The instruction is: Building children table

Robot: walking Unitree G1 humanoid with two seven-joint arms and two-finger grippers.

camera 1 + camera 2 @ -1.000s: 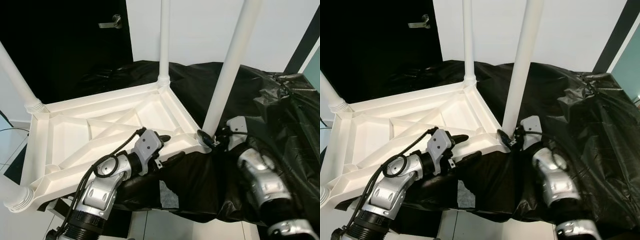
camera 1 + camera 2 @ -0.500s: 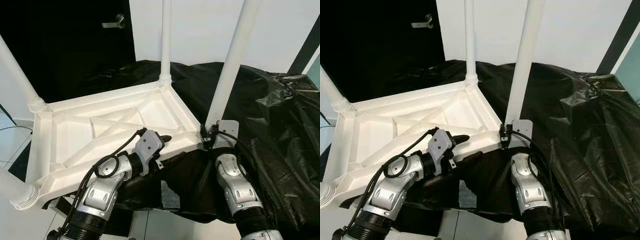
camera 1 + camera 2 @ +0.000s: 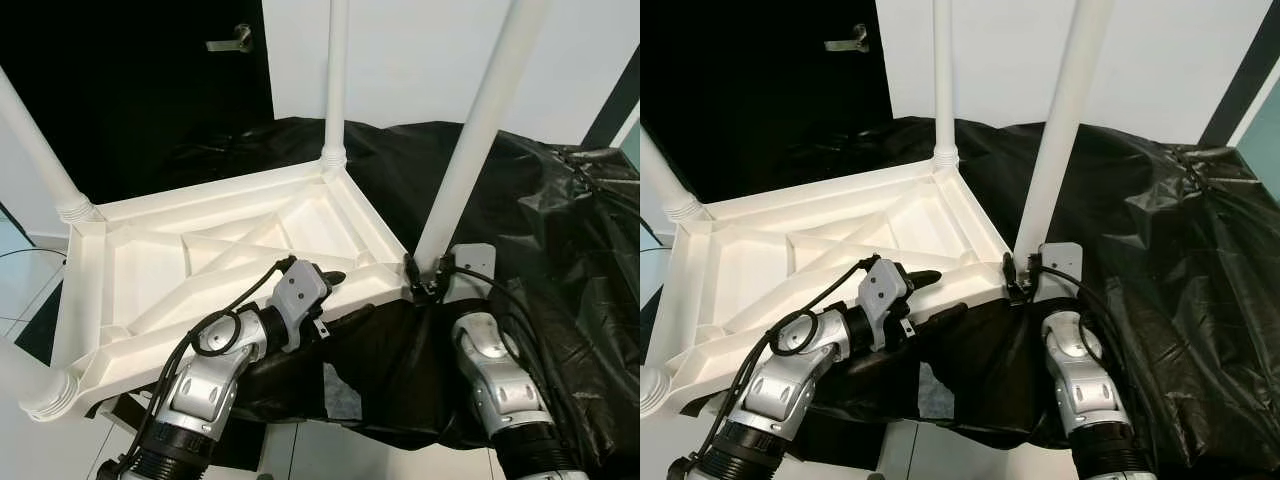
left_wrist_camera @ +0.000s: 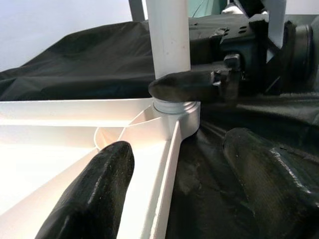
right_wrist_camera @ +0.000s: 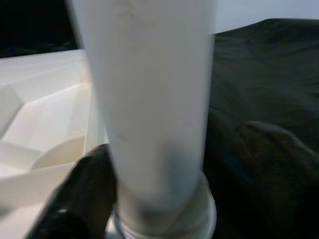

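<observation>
The white table (image 3: pixel 230 250) lies upside down on a surface draped in a black sheet (image 3: pixel 560 230), its ribbed underside facing up. Four white legs stand from its corners: far leg (image 3: pixel 335 80), left leg (image 3: pixel 35 150), near-left leg (image 3: pixel 30 385), and right leg (image 3: pixel 480 130) at the near-right corner.

The left gripper (image 3: pixel 325 300) is at the table's near edge, close to the near-right corner. Its fingers (image 4: pixel 94 189) are spread apart: one lies over the inside of the rim, the other below and outside it against the sheet, with the rim between them. Contact with the rim cannot be confirmed.

The right gripper (image 3: pixel 425 285) is at the base of the right leg, where the leg meets its threaded collar (image 4: pixel 174 107). In the left wrist view one black finger (image 4: pixel 184 85) lies across the leg just above the collar. In the right wrist view a finger (image 5: pixel 84 199) rests against the side of the leg. The fingers are open on either side of the leg.

A dark door with a handle (image 3: pixel 228 40) stands behind, beside a white wall (image 3: pixel 420 60).
</observation>
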